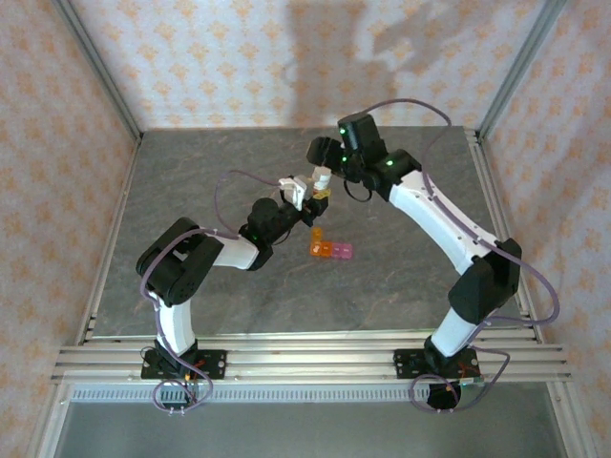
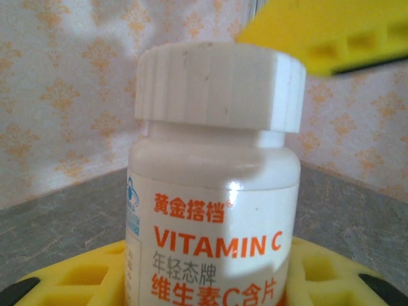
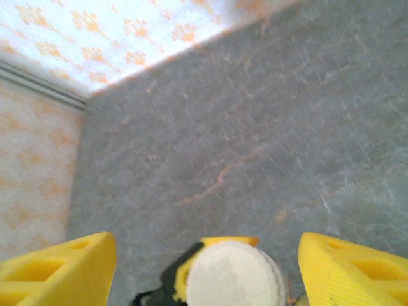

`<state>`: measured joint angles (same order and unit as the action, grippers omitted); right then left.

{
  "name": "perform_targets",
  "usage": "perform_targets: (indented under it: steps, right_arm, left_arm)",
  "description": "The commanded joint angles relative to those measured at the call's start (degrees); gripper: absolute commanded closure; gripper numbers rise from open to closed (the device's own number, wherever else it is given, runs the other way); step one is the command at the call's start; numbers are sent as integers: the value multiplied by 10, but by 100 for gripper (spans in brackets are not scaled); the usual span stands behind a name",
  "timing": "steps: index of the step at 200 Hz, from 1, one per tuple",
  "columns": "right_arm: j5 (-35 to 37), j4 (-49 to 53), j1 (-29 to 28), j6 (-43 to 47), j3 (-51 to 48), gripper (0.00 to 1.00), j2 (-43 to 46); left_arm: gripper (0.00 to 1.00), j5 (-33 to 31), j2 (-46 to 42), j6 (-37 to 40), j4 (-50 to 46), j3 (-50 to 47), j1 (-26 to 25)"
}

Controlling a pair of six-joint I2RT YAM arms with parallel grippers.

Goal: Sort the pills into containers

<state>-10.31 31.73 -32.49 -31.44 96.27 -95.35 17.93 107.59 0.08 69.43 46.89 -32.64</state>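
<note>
Right gripper [image 3: 207, 255] fingers [image 3: 57, 268] spread either side of cap [image 3: 233, 274], not touching. Left gripper [image 2: 207, 290] clamps bottle [image 2: 213, 210] body. Containers [image 1: 330, 250] on table [image 1: 410, 219] near bottle, bases side. Risk: off-centre close slips on cap; twist spins bottle in clamp.

Off-task items in view
White vitamin C bottle [image 2: 217, 210] between the yellow fingers [image 2: 70, 280], ribbed cap [image 2: 220, 83] on; grey marbled tabletop [image 3: 255, 127] below the fingers, patterned wallpaper [image 2: 57, 95] beyond.
</note>
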Motion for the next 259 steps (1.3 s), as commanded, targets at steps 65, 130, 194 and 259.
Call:
perform_targets:
  steps: [65,130,194,259]
  right_arm:
    - [-169,71,73,158,30,24,13]
    - [-227,151,73,265,73,30,-19]
    - [-240,137,68,254,75,34,-35]
    - [-240,132,56,249,88,38,-55]
  left_arm:
    - [100,92,-31,-38,35,5,30]
    - [100,175,-18,-98,35,24,47]
    - [100,189,-13,-111,34,31,46]
    - [100,193,-9,-113,34,33,46]
